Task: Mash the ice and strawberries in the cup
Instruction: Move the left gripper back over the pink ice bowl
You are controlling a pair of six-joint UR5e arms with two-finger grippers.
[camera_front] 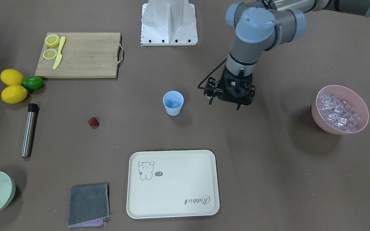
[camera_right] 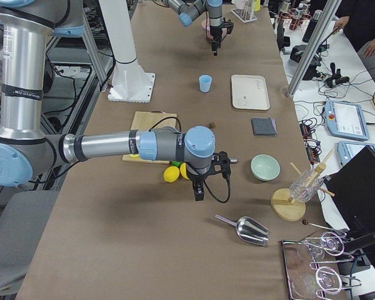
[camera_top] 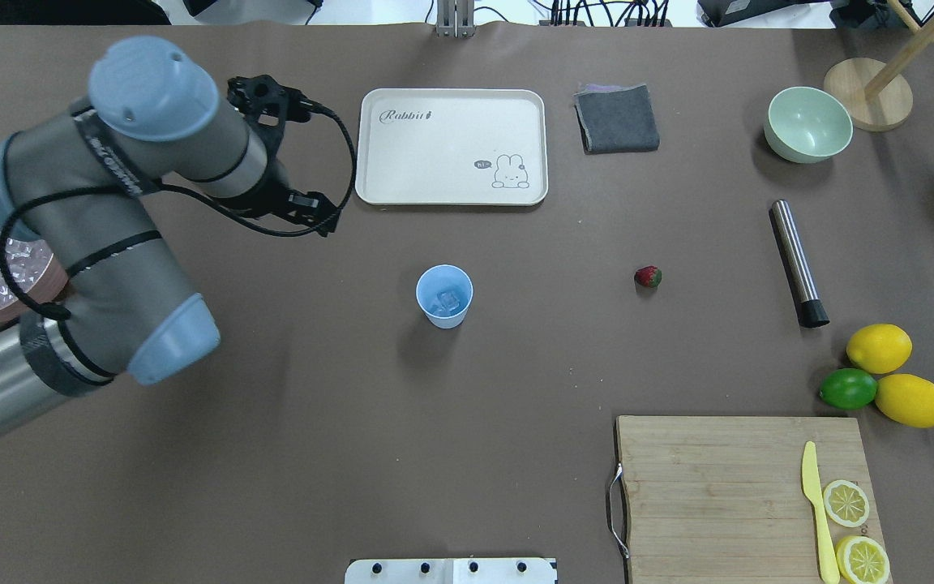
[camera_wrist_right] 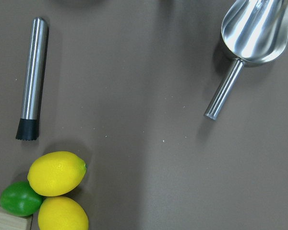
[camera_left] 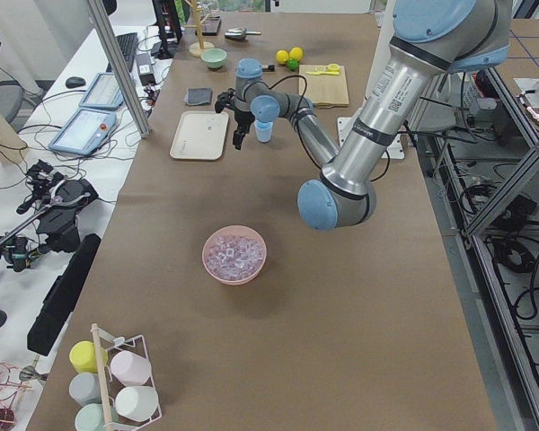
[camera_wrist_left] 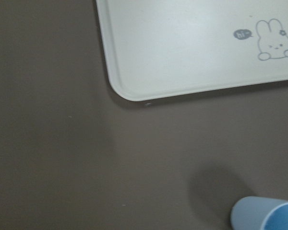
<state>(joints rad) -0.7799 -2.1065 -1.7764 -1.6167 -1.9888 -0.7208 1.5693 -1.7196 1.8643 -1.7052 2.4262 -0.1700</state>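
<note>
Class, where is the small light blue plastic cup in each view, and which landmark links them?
Front-facing: small light blue plastic cup at centre, above the cream rectangular tray.
Overhead: cup centre, below the tray.
Exterior left: cup far up the table, right of the tray.
Exterior right: cup upper middle, left of the tray.
Left wrist: cup cut off at bottom right; tray at top.
Right wrist: not in it.
Landmark: the tray.
</note>
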